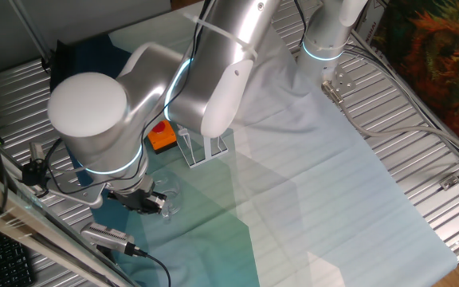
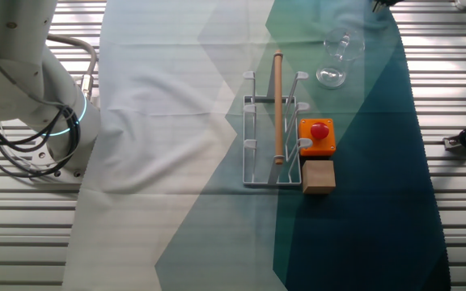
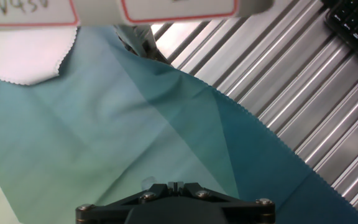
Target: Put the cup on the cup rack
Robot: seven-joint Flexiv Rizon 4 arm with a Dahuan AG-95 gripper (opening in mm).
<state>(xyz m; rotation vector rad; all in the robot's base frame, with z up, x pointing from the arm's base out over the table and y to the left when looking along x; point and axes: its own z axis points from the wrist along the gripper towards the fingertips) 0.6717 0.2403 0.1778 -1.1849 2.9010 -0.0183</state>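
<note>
The cup (image 2: 336,58) is a clear stemmed glass resting on the teal cloth near the far edge of the table. It also shows faintly in one fixed view (image 1: 171,204). The cup rack (image 2: 272,137) is white with thin pegs and stands mid-table; the arm partly hides it in one fixed view (image 1: 206,149). My gripper (image 1: 153,200) hovers just beside the cup, apart from it. In the hand view its fingertips (image 3: 176,185) meet with nothing between them, and cloth and ribbed metal table lie ahead.
A wooden rod (image 2: 278,105) lies along the top of the rack. An orange box with a red button (image 2: 317,136) and a wooden block (image 2: 318,176) sit beside the rack. Ribbed metal table (image 3: 303,106) borders the cloth. A second arm's base (image 2: 47,113) stands at one side.
</note>
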